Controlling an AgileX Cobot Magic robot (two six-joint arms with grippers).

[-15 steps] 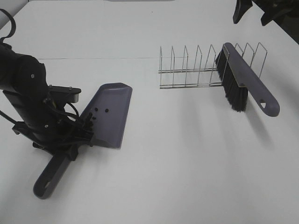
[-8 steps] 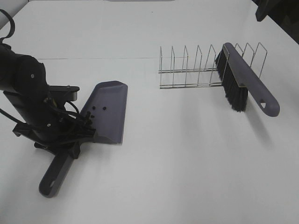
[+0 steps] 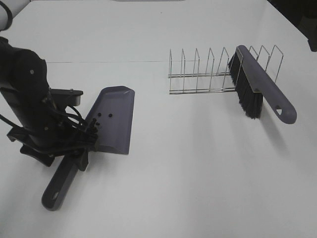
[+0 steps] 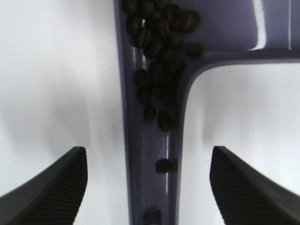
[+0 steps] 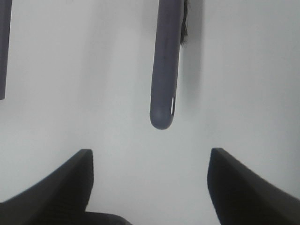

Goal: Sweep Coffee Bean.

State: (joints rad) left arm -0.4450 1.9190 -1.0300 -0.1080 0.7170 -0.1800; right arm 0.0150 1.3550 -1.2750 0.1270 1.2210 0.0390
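Straddling the dustpan [image 3: 115,119] handle, the left end effector [image 4: 147,187] is released, its fingers [image 4: 51,187] clear on both sides. Coffee beans [image 4: 159,51] lie heaped in the pan's neck and handle channel. Right end effector [image 5: 150,187] hangs spread, empty, above the brush [image 3: 260,89] leaning on the rack [image 3: 208,72].

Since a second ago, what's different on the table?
The left tool opened and let go of the dustpan, which settled flat. The other arm moved out of the overhead view. The coffee beans stayed in the dustpan, and the brush stayed against the wire rack.
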